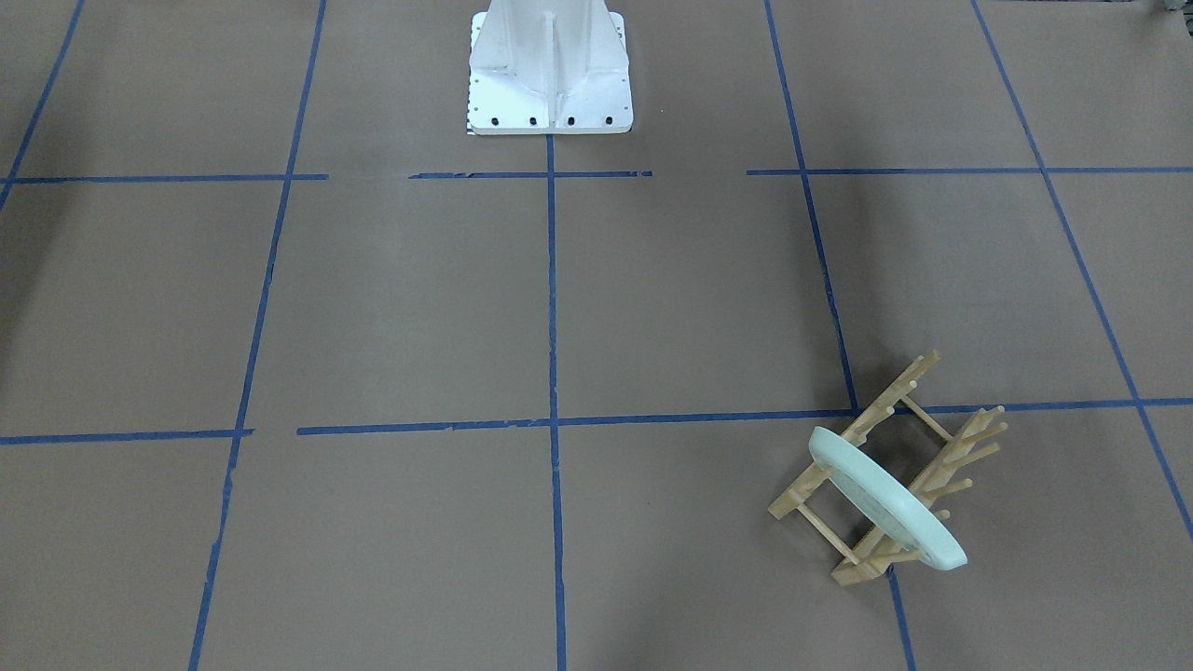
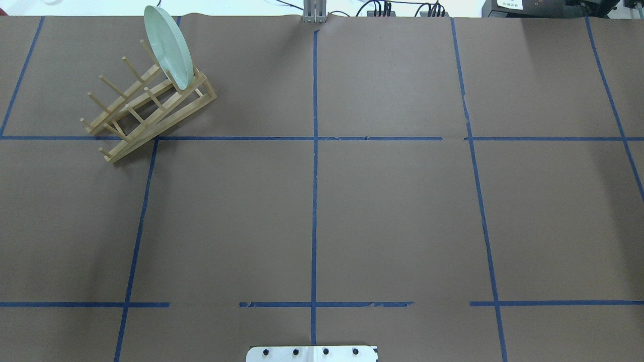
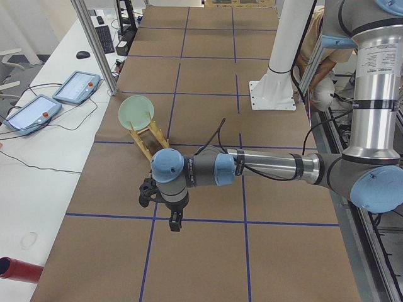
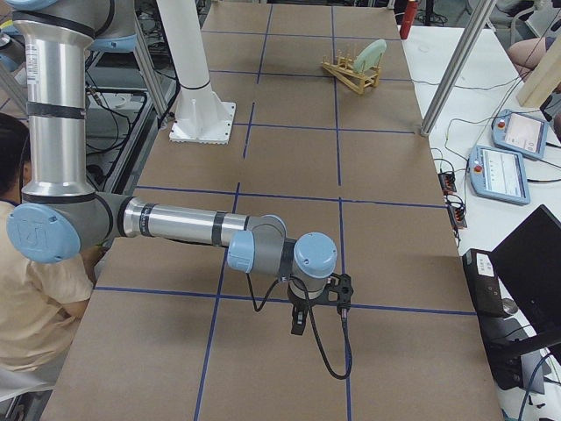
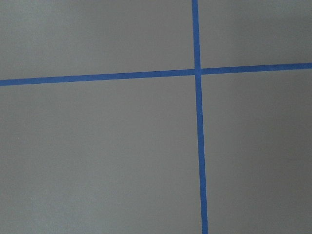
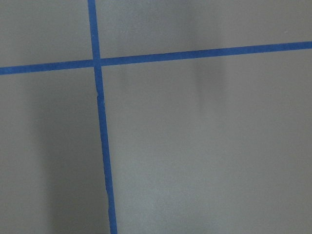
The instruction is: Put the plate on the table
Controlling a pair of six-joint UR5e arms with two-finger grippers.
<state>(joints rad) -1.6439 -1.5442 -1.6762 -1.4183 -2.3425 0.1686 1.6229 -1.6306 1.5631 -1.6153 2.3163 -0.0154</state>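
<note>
Plate [image 2: 168,48], pale mint-green and glossy, stands on edge in the wooden rack [image 2: 204,95] at the table's [image 2: 392,211] far left. Whether the left gripper [image 3: 174,221] or the right gripper [image 4: 298,320] is open cannot be told.

the left gripper [image 3: 175,221], well apart from the rack [image 2: 166,120], shows only in the left side view, too small to tell whether its jaws are parted. the same goes for the right gripper [image 4: 298,320], far from the rack. the lower rim of the plate [image 1: 885,499] is hidden between the rack's pegs. the white base [image 1: 550,75], well apart from the rack, is cut off by the top edge.
</note>
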